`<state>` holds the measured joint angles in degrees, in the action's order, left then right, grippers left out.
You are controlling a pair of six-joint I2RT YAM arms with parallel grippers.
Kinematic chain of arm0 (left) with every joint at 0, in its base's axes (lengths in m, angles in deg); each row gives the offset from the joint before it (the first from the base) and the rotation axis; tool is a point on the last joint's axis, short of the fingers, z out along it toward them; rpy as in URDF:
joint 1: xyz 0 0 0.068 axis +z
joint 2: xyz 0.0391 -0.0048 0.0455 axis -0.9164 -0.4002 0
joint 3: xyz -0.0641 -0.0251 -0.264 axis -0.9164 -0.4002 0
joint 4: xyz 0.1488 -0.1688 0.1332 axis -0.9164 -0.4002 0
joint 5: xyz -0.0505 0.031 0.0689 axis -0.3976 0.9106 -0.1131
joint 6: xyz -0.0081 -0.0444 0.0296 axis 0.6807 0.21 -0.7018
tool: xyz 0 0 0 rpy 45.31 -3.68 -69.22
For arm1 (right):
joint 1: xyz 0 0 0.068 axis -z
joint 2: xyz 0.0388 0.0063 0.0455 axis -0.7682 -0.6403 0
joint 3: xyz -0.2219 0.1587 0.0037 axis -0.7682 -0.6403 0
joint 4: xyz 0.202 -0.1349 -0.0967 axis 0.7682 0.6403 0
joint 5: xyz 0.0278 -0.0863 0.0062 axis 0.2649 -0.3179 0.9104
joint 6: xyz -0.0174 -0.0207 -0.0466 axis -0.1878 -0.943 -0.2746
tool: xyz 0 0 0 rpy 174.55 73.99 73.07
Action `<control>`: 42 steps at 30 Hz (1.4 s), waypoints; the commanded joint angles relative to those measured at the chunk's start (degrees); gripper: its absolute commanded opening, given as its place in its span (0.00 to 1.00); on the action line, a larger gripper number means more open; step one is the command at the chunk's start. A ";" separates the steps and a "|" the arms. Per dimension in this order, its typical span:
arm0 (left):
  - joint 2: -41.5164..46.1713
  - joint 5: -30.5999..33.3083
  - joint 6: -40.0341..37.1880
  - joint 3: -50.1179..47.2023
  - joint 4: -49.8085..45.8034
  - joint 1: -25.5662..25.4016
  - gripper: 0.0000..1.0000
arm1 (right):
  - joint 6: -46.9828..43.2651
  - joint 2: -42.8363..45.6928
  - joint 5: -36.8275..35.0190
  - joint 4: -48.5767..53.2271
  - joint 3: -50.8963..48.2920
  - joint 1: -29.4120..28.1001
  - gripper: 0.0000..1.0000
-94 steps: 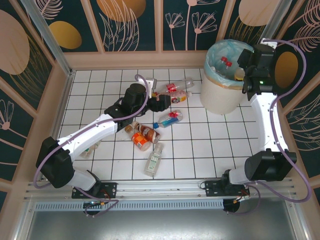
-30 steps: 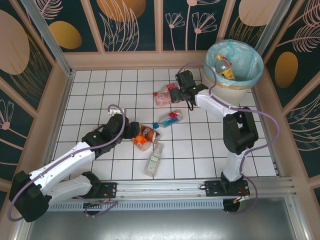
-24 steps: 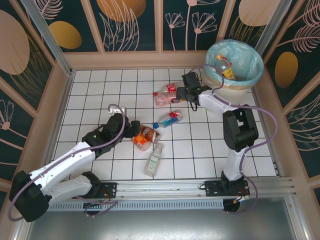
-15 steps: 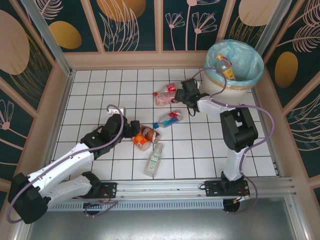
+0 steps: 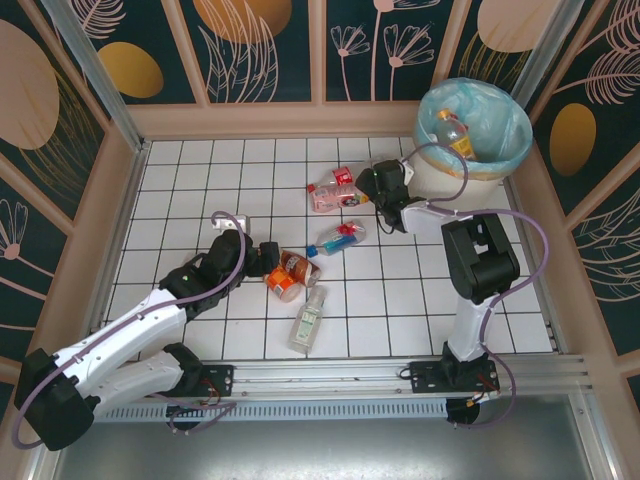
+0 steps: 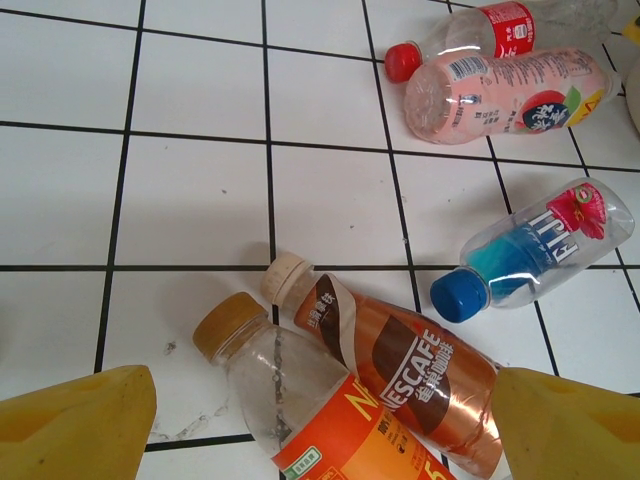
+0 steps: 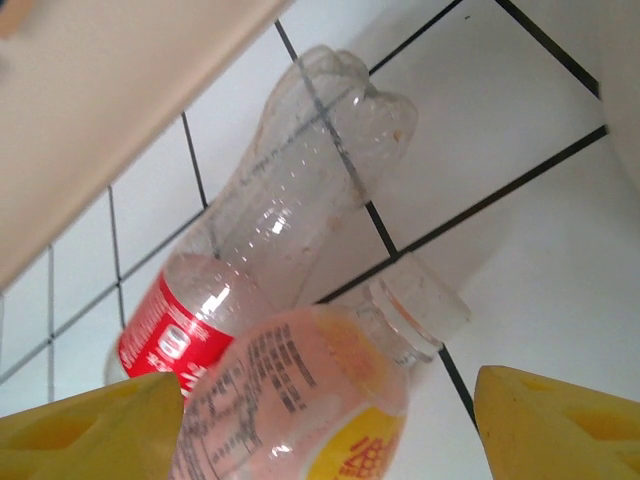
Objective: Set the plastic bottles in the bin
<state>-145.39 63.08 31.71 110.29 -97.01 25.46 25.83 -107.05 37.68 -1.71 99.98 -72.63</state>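
- A copper-brown bottle (image 6: 405, 372) marked "NESCAFE", with a cream cap, lies on the white tiled desk (image 5: 200, 180), touching an orange-labelled bottle (image 6: 300, 410) with a tan cap and a large white "N".
- A clear bottle (image 6: 530, 255) with a blue cap, marked "FIJI" beside a pink flower, lies just beside them.
- Farther back, a pink bottle (image 6: 510, 95) with a fruit picture lies against a clear bottle with a red cap and red label (image 6: 470, 35); the print on both is too small to be read.
- A clear bottle with a green label (image 5: 310, 318) lies near the front, its writing illegible.
- A bottle with a yellow label (image 5: 455, 132) is seen inside the bin (image 5: 520, 135), which stands at the far right corner.
- The left fingers (image 6: 75, 430) are spread, with the Nescafe and orange bottles lying below and beyond them.
- The right fingers (image 7: 560, 420) are spread low over the pink bottle, near the bin; nothing is pinched.
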 commanded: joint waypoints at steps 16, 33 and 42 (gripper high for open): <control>-0.73 -0.71 -4.87 4.60 5.74 -0.26 0.87 | 12.87 -7.58 1.70 -6.45 -0.05 2.93 0.76; -5.92 -3.02 -7.00 9.92 6.49 -0.27 0.87 | 16.70 -9.14 6.87 -14.66 -2.27 3.32 0.60; -5.44 -2.03 -7.98 12.11 5.74 -0.27 0.87 | 18.08 -4.73 9.12 -19.65 -7.50 3.10 0.42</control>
<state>-151.21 60.50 25.02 120.36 -91.87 25.46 42.18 -114.53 45.87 -19.70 94.74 -70.16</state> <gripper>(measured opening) 0.870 0.431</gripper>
